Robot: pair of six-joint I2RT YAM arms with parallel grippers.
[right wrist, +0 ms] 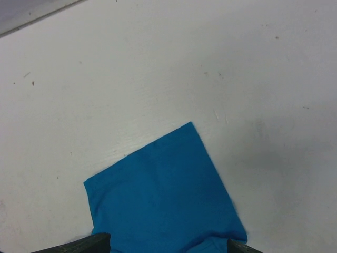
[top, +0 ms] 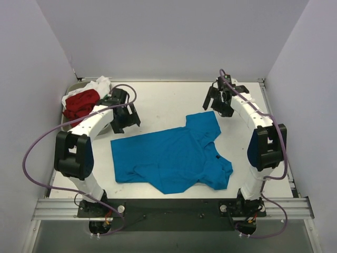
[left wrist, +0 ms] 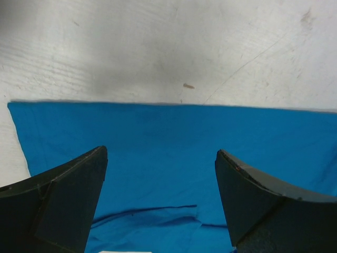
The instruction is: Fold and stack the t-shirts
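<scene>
Bench (top: 168, 97) carries blue t-shirt (top: 171, 155) spread flat, mid-surface. Red t-shirt (top: 81, 103) and white t-shirt (top: 100, 83) heaped far-left of the blue one. Left pincer (top: 128, 123), jaws spread, above its far-left corner; right pincer (top: 217, 107), spread, just beyond its far sleeve.

The spread t-shirt (top: 174, 158) lies flat on the table (top: 168, 100), in its middle and toward the near edge; one sleeve (top: 204, 122) reaches toward the far right; a heap of t-shirts (top: 84, 100) sits in the tray (top: 67, 124) at the far left corner; the left gripper (top: 128, 125) hangs between tray and shirt, over the shirt's left edge; the right gripper (top: 218, 107) hangs just beyond the sleeve
</scene>
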